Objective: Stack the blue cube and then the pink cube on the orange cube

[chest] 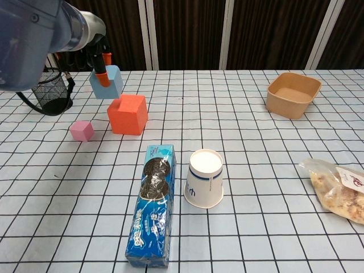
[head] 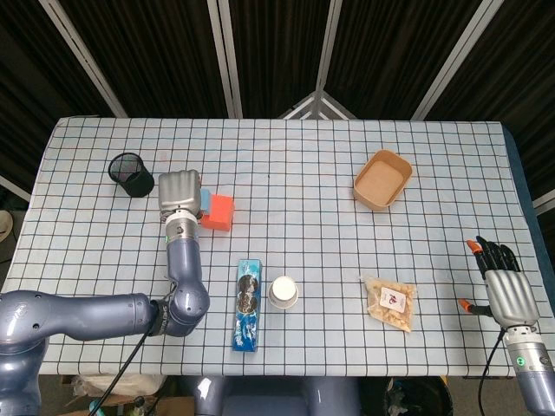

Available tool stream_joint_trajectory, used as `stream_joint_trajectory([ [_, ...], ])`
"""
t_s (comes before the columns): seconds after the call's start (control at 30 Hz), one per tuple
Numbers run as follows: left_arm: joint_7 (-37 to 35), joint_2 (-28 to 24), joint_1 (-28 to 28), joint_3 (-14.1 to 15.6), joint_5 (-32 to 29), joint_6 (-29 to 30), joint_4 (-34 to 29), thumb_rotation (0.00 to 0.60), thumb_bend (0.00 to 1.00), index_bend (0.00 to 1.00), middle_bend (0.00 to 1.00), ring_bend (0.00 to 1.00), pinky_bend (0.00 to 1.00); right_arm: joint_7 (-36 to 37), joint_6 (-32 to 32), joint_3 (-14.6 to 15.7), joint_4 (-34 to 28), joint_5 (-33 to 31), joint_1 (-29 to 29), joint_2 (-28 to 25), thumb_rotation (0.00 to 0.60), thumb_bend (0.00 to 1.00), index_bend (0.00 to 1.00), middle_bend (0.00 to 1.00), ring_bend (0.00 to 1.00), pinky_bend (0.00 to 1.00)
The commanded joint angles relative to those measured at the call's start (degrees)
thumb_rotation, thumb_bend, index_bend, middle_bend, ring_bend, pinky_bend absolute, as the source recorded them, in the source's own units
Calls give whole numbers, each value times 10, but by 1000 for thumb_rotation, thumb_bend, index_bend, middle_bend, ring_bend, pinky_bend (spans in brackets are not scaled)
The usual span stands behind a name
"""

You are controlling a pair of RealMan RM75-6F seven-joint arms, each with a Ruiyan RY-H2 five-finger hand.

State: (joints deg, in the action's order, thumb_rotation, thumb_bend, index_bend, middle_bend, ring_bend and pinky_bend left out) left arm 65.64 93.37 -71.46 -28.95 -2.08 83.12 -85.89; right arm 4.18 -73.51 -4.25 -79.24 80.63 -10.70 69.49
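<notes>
My left hand [head: 180, 192] [chest: 91, 42] holds the light blue cube [chest: 107, 82] [head: 205, 200] in the air, just above and left of the orange cube [chest: 128, 114] [head: 219, 213]. The blue cube hangs tilted over the orange cube's left top edge; I cannot tell if they touch. The small pink cube [chest: 82, 131] sits on the cloth left of the orange cube; in the head view my left arm hides it. My right hand [head: 505, 283] hangs open at the table's near right edge, far from the cubes.
A black mesh cup [head: 127, 173] [chest: 50, 92] stands to the left of the left hand. A cookie pack [chest: 152, 203] and an upturned paper cup [chest: 204, 178] lie in front of the cubes. A brown bowl [chest: 292, 93] and a snack bag [chest: 336, 188] are on the right.
</notes>
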Motion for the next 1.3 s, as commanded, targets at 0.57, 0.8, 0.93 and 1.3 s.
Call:
stream_joint_trajectory([
  [0.57, 28, 35, -10, -21, 4, -5, 43, 600, 375, 504, 868, 695, 717, 13, 3, 0, 6, -1, 0, -2, 600, 94, 0, 42, 34, 36],
  [0.8, 33, 42, -9, -29, 8, -12, 58, 600, 375, 504, 868, 695, 717, 8, 5, 0, 6, -2, -1, -1, 600, 94, 0, 42, 34, 36],
  [0.93, 37, 51, -9, -27, 12, -24, 73, 600, 374, 504, 868, 695, 717, 6, 8, -2, 7, -6, -2, 0, 600, 94, 0, 42, 34, 36],
  [1.3, 41, 65, -11, -35, 19, -33, 89, 600, 375, 505, 868, 696, 717, 1, 10, -1, 9, -7, -3, 4, 600, 94, 0, 42, 34, 36],
])
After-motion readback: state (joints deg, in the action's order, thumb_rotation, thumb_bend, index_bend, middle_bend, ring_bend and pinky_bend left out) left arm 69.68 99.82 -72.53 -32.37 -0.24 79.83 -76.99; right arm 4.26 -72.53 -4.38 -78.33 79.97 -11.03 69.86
